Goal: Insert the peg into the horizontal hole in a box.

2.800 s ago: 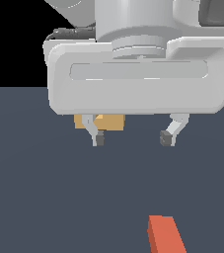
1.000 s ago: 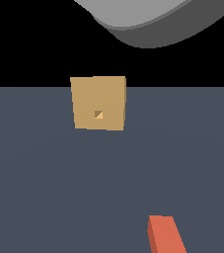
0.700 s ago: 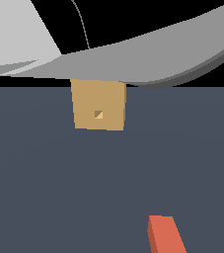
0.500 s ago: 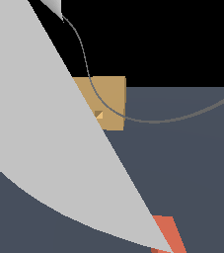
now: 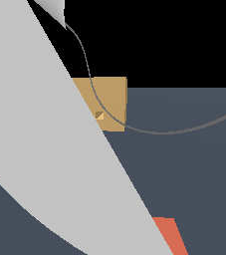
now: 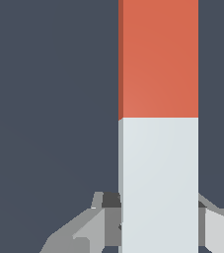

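One peg (image 6: pixel 158 123) fills our wrist view, its long axis running straight out from the gripper (image 6: pixel 153 222); fingers (image 6: pixel 111 217) sit at either side of its white end, though we cannot tell whether they pinch it. The hole (image 5: pixel 99 115) is set in the box's face.

A flat, dark slate-blue desk (image 5: pixel 184 164) was seen, evenly lit and unmarked. Beyond the desk's far edge, only a plain black backdrop (image 5: pixel 174 40) was shown, featureless throughout.
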Robot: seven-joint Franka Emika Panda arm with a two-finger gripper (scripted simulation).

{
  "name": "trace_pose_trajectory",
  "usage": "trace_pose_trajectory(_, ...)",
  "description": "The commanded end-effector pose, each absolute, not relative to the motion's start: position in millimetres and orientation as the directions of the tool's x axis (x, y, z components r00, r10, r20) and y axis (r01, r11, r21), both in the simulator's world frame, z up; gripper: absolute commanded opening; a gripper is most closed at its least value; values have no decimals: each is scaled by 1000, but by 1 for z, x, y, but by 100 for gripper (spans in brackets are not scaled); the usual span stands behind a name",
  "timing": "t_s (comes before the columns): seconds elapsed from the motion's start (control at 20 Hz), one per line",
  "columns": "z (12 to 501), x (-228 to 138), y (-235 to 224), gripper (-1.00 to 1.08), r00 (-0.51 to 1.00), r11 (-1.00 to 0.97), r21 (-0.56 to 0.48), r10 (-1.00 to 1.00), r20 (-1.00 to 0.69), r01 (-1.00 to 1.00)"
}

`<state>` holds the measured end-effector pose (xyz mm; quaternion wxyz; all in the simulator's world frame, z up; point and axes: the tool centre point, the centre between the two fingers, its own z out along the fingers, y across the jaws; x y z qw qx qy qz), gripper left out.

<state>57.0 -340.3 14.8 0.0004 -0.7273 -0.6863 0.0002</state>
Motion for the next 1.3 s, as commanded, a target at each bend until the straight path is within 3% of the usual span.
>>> trace_pose_trajectory(0.0, 15, 57, -340, -100, 58, -58, 0, 998, 0, 998)
trace_pose_trajectory(0.7, 16, 54, -332, -100, 59, -59, 0, 998, 0, 998)
trace_pose_trajectory(1.25, 21, 38, -294, -100, 67, -67, 0, 998, 0, 998)
